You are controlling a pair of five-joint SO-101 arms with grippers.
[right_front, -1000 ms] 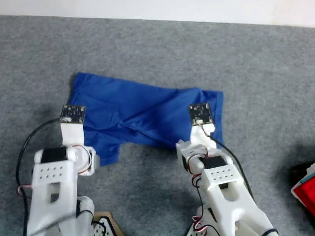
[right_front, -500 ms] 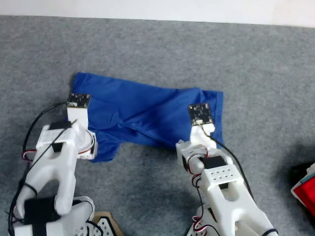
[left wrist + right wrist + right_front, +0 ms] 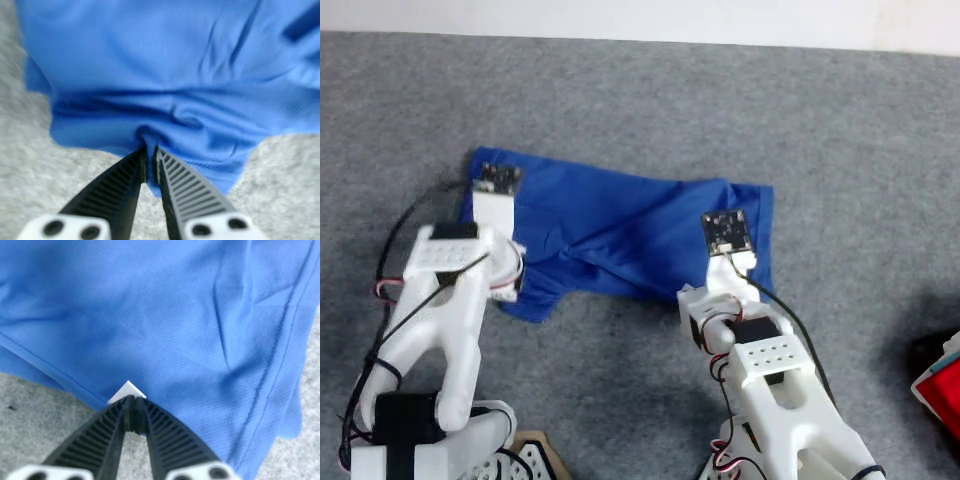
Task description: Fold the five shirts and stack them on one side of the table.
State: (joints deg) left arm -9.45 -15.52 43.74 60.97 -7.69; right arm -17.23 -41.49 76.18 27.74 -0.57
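The blue shirt [image 3: 620, 230] is spread, rumpled, across the middle of the grey felt-like worktop [image 3: 740, 100]. Its near edge is pinched at the left by the closed left end effector [image 3: 149, 159] and at the right by the closed right end effector [image 3: 133, 412], presumably so that a fold can be carried over. A red object [image 3: 942, 388] is seen at the right edge.

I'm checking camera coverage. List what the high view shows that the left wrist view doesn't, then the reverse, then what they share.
High view alone: the blue shirt in whole outline, the left arm and right arm over its near side, and a red object at the picture's right edge. Left wrist view alone: the left end effector, shut, pinching a puckered fold at the shirt's hem. Shared: blue cloth lying on the grey table.
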